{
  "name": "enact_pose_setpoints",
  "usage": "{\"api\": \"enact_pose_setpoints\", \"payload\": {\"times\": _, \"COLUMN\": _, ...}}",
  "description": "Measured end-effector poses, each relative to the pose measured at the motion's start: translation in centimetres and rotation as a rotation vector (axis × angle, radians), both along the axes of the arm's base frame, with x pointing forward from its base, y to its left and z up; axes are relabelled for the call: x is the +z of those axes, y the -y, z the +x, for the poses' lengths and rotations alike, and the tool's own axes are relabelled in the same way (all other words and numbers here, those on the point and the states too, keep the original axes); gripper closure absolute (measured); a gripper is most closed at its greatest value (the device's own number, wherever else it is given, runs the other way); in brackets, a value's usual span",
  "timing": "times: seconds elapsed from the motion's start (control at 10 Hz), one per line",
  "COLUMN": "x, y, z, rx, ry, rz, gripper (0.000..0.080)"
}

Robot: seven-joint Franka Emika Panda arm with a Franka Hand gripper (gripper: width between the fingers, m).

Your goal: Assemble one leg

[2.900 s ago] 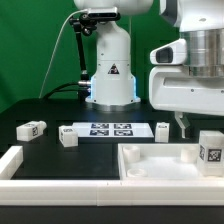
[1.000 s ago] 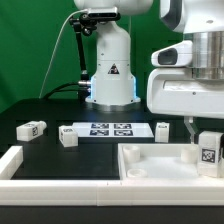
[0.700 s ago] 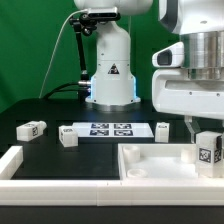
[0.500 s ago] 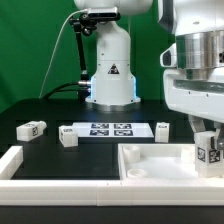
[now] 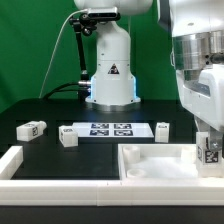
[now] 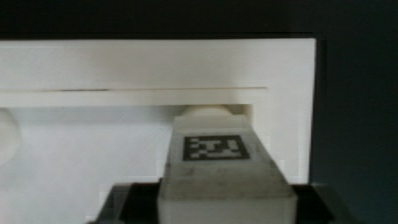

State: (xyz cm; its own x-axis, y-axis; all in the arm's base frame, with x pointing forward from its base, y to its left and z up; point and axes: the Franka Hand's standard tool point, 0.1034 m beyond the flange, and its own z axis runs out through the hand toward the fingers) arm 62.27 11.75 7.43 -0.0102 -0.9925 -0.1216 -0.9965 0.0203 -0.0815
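Observation:
My gripper [image 5: 209, 138] is at the exterior view's far right, shut on a leg [image 5: 211, 153], a small white block with a black-and-white tag. It holds the leg over the right part of the large white square piece [image 5: 150, 162]. In the wrist view the held leg [image 6: 217, 155] stands between my dark fingers [image 6: 128, 205], its far end close to a corner hole of the square piece [image 6: 107, 70]. Three other legs lie on the black table: one at the left [image 5: 30, 128], one [image 5: 67, 136] beside it, one [image 5: 161, 129] at the right.
The marker board [image 5: 110, 129] lies flat at mid-table behind the square piece. A white L-shaped rail [image 5: 12, 160] borders the front left. The robot base [image 5: 110, 70] stands at the back with a cable to its left.
My gripper has turned in place at the exterior view's right with the leg in it, and the leg now sits partly cut off by the frame edge. The other parts have not moved.

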Motion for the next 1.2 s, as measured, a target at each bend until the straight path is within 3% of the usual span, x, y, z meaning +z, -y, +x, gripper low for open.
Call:
{"api": "enact_pose_setpoints", "payload": {"times": 0.1, "x": -0.01, "y": -0.02, "z": -0.01, "rx": 0.015, "ry": 0.002, "rz": -0.001, "gripper": 0.0508}}
{"api": "enact_pose_setpoints", "payload": {"times": 0.3, "x": 0.10, "y": -0.01, "z": -0.12, "rx": 0.144, "ry": -0.009, "rz": -0.004, "gripper": 0.0263}}
{"api": "enact_pose_setpoints", "payload": {"times": 0.4, "x": 0.13, "y": 0.05, "z": -0.15, "rx": 0.196, "ry": -0.023, "rz": -0.003, "gripper": 0.0186}}
{"api": "enact_pose_setpoints", "payload": {"times": 0.8, "x": 0.19, "y": -0.11, "z": -0.13, "rx": 0.616, "ry": 0.027, "rz": -0.031, "gripper": 0.0152}}
{"api": "enact_pose_setpoints", "payload": {"times": 1.2, "x": 0.15, "y": -0.39, "z": -0.27, "rx": 1.052, "ry": 0.049, "rz": -0.113, "gripper": 0.0150}}
